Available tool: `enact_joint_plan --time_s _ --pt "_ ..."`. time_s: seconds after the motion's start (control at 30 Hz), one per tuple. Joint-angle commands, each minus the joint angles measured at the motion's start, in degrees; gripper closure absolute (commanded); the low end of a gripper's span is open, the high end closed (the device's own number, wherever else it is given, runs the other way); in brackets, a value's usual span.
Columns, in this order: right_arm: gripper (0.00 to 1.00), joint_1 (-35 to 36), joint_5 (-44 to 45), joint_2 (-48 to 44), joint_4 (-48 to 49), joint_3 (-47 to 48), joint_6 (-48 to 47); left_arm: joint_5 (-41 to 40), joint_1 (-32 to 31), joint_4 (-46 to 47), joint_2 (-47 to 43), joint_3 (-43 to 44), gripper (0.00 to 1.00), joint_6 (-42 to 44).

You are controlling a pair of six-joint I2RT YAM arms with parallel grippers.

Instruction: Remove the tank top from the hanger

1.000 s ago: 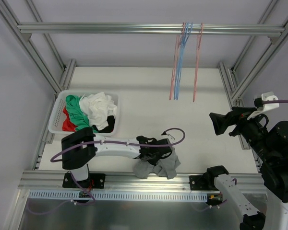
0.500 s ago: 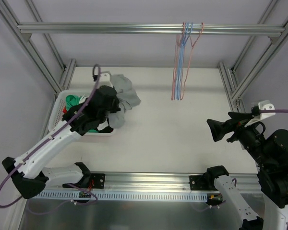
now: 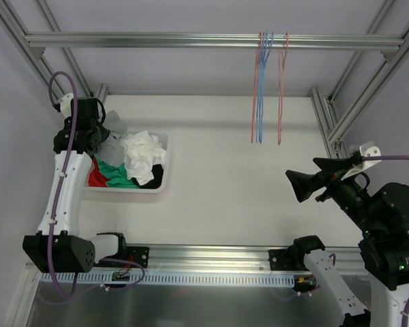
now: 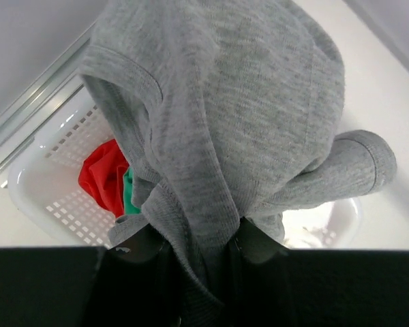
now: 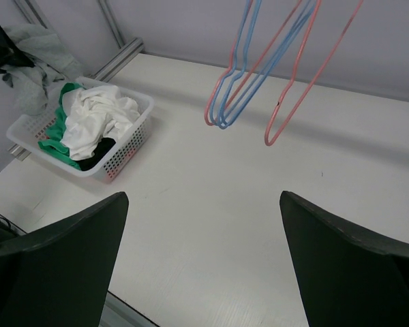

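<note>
My left gripper (image 3: 88,133) is raised over the far left corner of the white basket (image 3: 126,189), shut on the grey tank top (image 3: 116,126). In the left wrist view the tank top (image 4: 245,102) hangs bunched from between the fingers of that gripper (image 4: 204,238), above the basket (image 4: 54,197). The right wrist view shows the same cloth (image 5: 34,68) dangling at the basket's far end. Bare pink and blue hangers (image 3: 259,88) hang from the top rail. My right gripper (image 3: 303,184) is at the right, open and empty (image 5: 204,225).
The basket (image 5: 123,146) holds white, green, red and black clothes (image 3: 133,163). Aluminium frame posts run along both sides of the table and a rail (image 3: 191,41) crosses overhead. The hangers (image 5: 245,75) dangle above the back middle of the table.
My left arm has swung from the table's front edge up and back left to the basket, carrying the grey tank top. The right gripper has shifted slightly left, still open.
</note>
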Motion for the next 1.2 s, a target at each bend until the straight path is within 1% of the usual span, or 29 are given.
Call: enact_joint_plan --time_s 0.0,0.1,0.23,0.27,0.3,0.33,0.4,0.47,0.5,0.57,0.6,0.67,0.7,0.73,0.8,0.83,0.93,1.03,1.07,1.13,1.17 --pt "0.01 -0.2 -3.6 -1.5 5.2 -1.4 1.5 6.7 4.0 1.1 4.2 -1.9 1.0 -2.8" --pt "0.0 -0.2 -4.9 -1.6 6.5 -2.6 2.1 7.8 5.5 3.0 6.3 -6.9 1.0 -5.6" --pt "0.01 -0.1 -7.3 -1.1 8.5 -4.9 3.3 6.5 6.5 7.4 9.0 -14.3 1.0 -9.9" --pt "0.0 -0.1 -7.8 -1.0 8.9 -5.3 3.6 7.2 7.0 9.7 9.9 -16.2 1.0 -10.2" --pt "0.01 -0.2 -8.9 -1.0 9.5 -5.7 4.2 10.0 8.3 10.5 11.2 -16.8 1.0 -10.6" --pt "0.01 -0.2 -9.3 -0.9 9.6 -6.2 4.4 10.8 8.7 11.0 13.8 -17.0 1.0 -10.8" --pt "0.0 -0.2 -9.7 -1.0 9.6 -6.4 4.5 12.0 9.1 11.3 15.8 -17.5 1.0 -11.5" --pt "0.01 -0.2 -9.8 -1.5 9.6 -6.4 4.6 11.9 9.3 11.5 15.9 -18.8 1.0 -12.0" --pt "0.0 -0.2 -9.7 -1.6 9.6 -6.3 4.5 10.5 9.3 11.5 15.3 -19.4 0.97 -12.9" --pt "0.0 -0.1 -9.7 -2.1 9.6 -6.3 4.6 9.3 9.4 11.5 12.3 -20.5 0.87 -13.3" --pt "0.0 -0.2 -9.7 -2.1 9.6 -6.3 4.6 8.9 9.3 11.4 11.0 -20.7 0.74 -13.3" --pt "0.01 -0.2 -9.8 -1.7 9.6 -6.3 4.7 8.5 9.7 11.4 7.5 -20.2 0.62 -12.5" --pt "0.0 -0.1 -9.9 -1.5 9.5 -6.4 4.7 8.6 9.8 11.3 6.2 -20.0 0.5 -12.2" --pt "0.01 -0.1 -9.9 -1.3 9.5 -6.5 4.9 8.6 9.8 11.2 3.6 -19.5 0.46 -11.9" --pt "0.01 -0.2 -10.1 -0.4 9.4 -6.8 4.9 8.8 9.8 11.1 1.4 -19.0 0.37 -11.3" --pt "0.01 -0.1 -10.1 -0.1 9.3 -6.8 4.9 8.8 9.8 10.9 -0.4 -18.7 0.28 -11.1" --pt "0.0 -0.1 -10.2 1.0 9.1 -6.9 4.8 9.0 9.8 10.2 -2.5 -17.2 0.17 -10.2" --pt "0.01 -0.2 -9.7 1.9 8.7 -6.5 4.4 8.5 9.9 9.4 -4.7 -16.4 0.09 -9.9" --pt "0.0 -0.1 -9.4 2.1 8.3 -6.2 4.2 8.4 10.0 8.5 -5.3 -15.8 0.03 -9.4" --pt "0.0 -0.2 -6.9 3.2 6.1 -4.7 3.1 9.4 10.0 7.7 -7.9 -14.8 0.01 -8.1" --pt "0.0 -0.2 -5.5 3.5 5.0 -4.1 2.8 10.4 10.0 7.0 -8.8 -13.2 0.01 -5.4"
